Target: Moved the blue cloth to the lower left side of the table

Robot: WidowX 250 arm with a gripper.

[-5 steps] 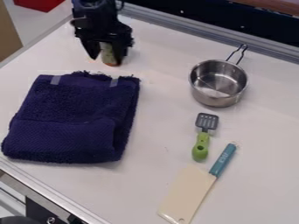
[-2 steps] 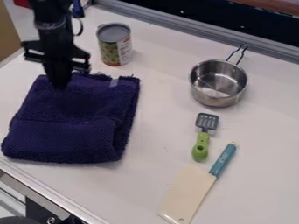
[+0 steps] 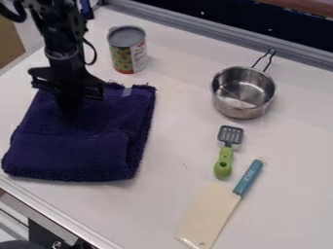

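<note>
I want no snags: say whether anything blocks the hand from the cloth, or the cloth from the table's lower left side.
Nothing visible does: the hand is down at the cloth, whose near edge lies close to that side. The can stands beyond the cloth.

A broad white tabletop is leaving an open lane between the folded dark-blue terry cloth and the green-handled grey slotted spatula. Behind the cloth, a patterned cylindrical can is standing out of the way; rightward, the round steel saucepan and flat cream cleaver with teal handle are out of the way too.
</note>
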